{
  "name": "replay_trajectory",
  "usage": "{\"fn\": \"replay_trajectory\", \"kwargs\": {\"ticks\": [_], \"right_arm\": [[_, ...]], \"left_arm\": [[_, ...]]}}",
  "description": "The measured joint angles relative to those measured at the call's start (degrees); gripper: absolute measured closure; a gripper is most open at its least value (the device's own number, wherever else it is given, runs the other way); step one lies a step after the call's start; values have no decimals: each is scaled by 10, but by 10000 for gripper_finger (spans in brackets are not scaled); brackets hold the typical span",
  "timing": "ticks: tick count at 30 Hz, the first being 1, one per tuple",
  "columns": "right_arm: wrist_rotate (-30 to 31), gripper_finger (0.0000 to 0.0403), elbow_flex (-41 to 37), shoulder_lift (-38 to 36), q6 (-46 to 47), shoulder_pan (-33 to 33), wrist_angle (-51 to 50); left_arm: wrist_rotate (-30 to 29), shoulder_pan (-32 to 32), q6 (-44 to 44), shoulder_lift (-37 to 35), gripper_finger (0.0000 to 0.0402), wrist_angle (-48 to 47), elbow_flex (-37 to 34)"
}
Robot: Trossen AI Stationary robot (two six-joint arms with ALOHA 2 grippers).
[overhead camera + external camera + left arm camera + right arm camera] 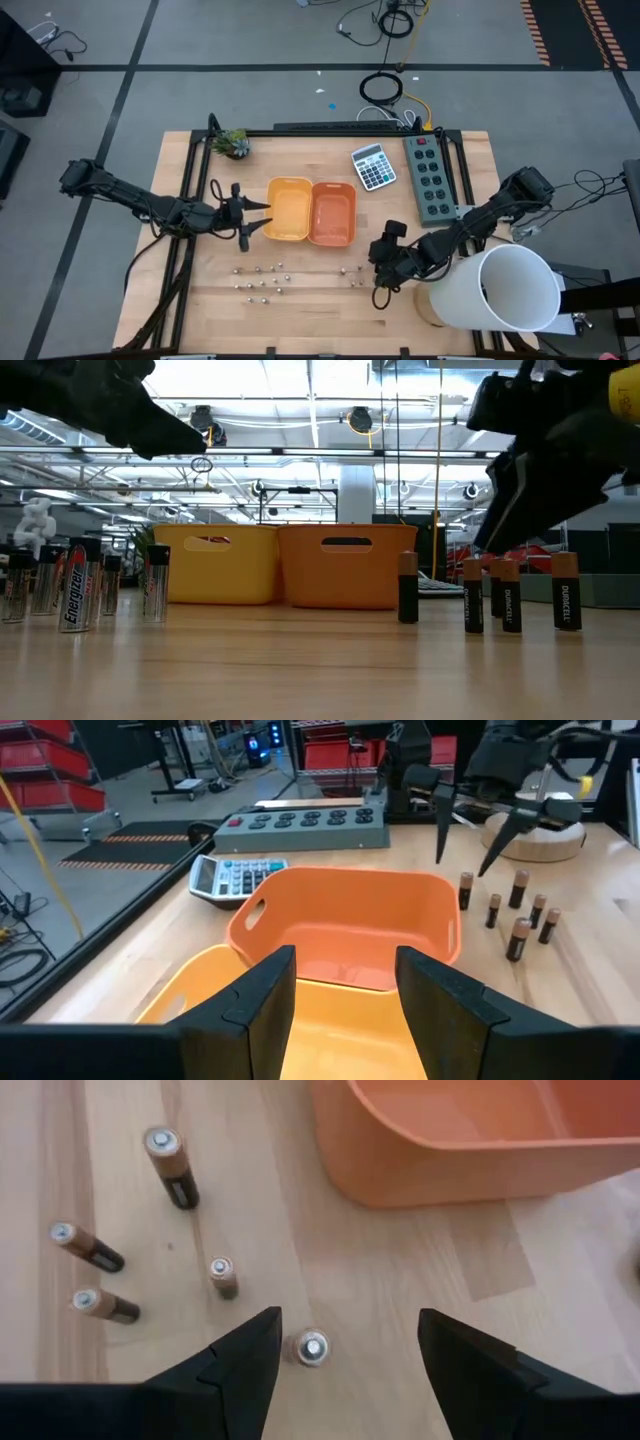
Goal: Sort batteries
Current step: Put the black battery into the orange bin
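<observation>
Two trays stand side by side mid-table, a yellow one [288, 208] and an orange one [332, 212]. Silvery batteries [75, 585] stand upright near the front left. Dark copper-topped batteries [505, 595] stand front right. My left gripper [345, 970] hovers open at the yellow tray's left rim [200, 980] with nothing between its fingers. My right gripper [345, 1330] is open, slanting down over the dark batteries. One upright battery [312, 1348] stands between its fingers, nearer one finger and untouched; several more [170, 1165] stand beyond.
A grey calculator [373, 166] and a power strip [432, 178] lie behind the trays. A big white cylinder [500, 290] stands on a wooden disc [540, 840] at the front right, close to my right arm. A small plant [232, 143] sits at the back left.
</observation>
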Motion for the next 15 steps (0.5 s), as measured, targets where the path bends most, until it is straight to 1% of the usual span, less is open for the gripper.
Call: {"fn": "replay_trajectory", "kwargs": {"ticks": [3,9,15], "right_arm": [[1,177,-15,-11,1,0,41],[1,177,-42,-16,12,7,51],[12,177,-90,-37,30,7,118]], "left_arm": [[12,0,0,0,220,1,0],[15,0,-8,0,220,3,0],[32,3,-25,0,220,0,0]]}}
